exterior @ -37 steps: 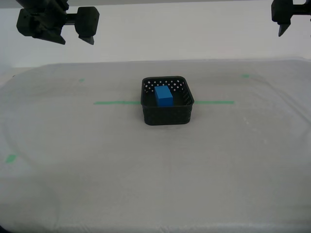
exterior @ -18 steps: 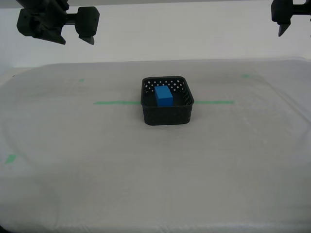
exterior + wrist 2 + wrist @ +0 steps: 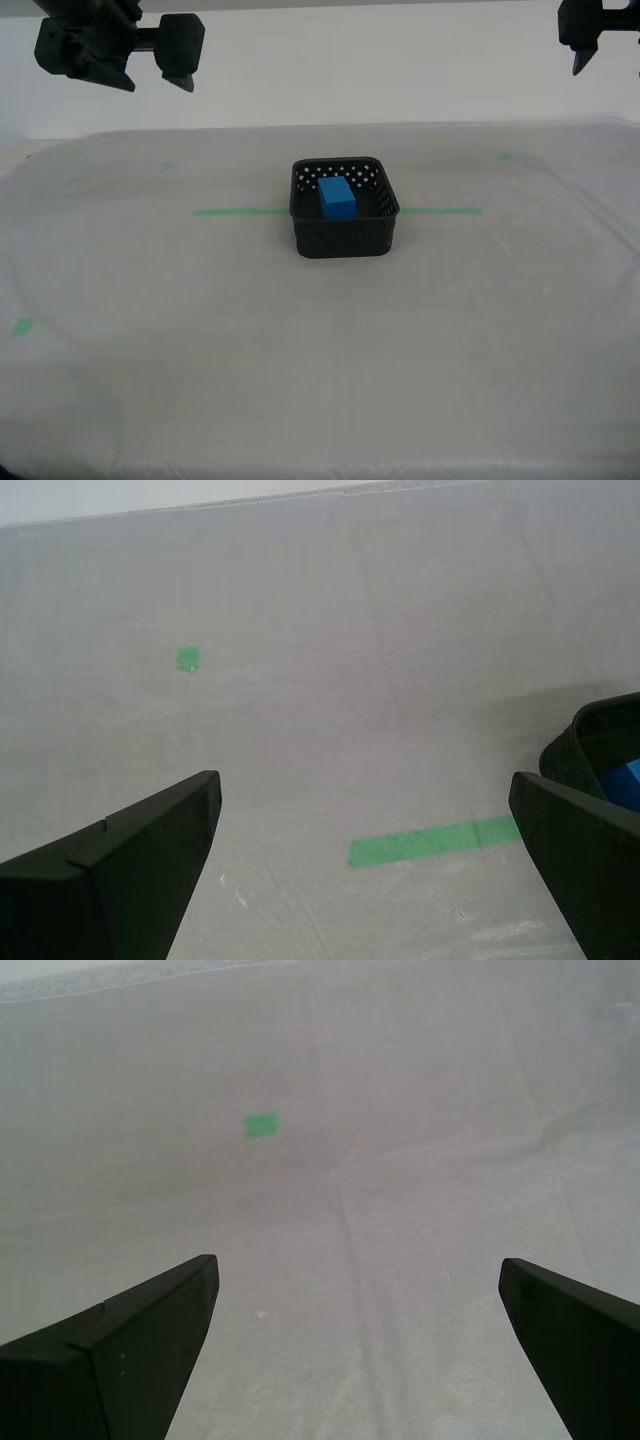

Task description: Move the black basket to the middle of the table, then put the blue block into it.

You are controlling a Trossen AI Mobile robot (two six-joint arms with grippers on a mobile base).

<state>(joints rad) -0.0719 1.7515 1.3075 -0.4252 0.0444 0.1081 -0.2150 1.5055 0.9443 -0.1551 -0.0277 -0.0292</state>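
One black basket sits mid-worktop, one blue block inside it. My first tool and second tool both gape apart, empty. No writing visible.

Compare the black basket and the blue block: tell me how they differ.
The black basket is black with hole-dotted walls; the blue block is bright blue with plain faces. The basket is wider and open-topped; the block is small and solid. The basket rests on the table; the block sits inside it. Both are untouched by any gripper.
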